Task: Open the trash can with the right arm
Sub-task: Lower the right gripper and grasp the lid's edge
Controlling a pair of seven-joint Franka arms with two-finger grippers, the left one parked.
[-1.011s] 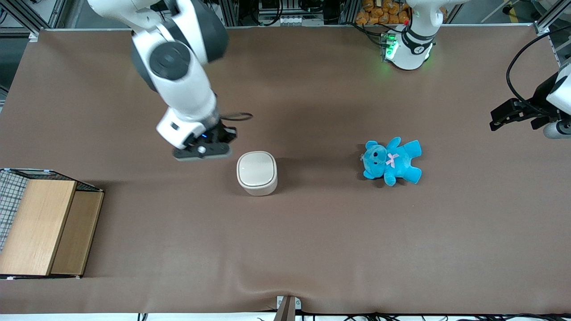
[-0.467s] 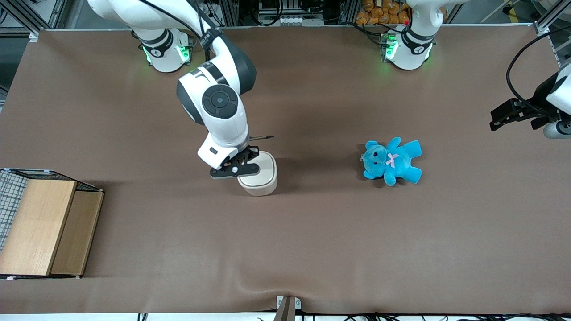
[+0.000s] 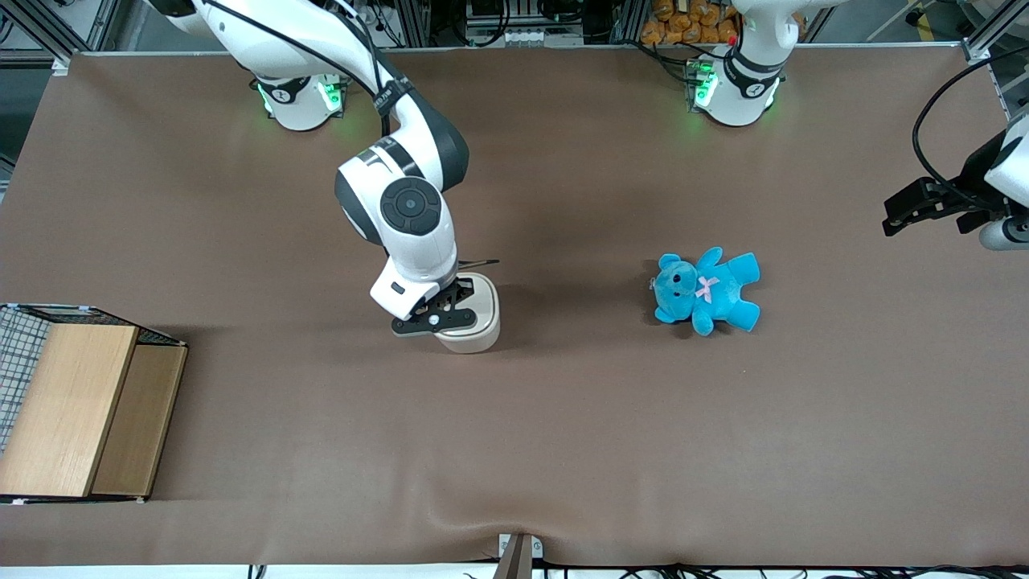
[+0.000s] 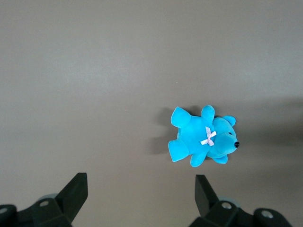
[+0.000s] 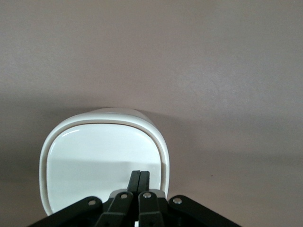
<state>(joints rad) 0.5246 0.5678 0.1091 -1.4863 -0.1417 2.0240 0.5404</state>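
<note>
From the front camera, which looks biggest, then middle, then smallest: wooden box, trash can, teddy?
1. wooden box, clearly biggest.
2-3. teddy and trash can look alike; the shut end effector above the lid hides part.

Trash can (image 5: 104, 156): smooth cream plastic, lid glossy, catching reflections. Gripper (image 5: 139, 182) over lid, fingers pressed together: matt black, small metal rivets. Right arm (image 3: 402, 217): glossy white shell, dark grey caps. Table cover (image 3: 563, 434): matt brown, slightly wrinkled. Teddy (image 3: 706, 291): blue plush. Box (image 3: 76, 410): light wood.
</note>
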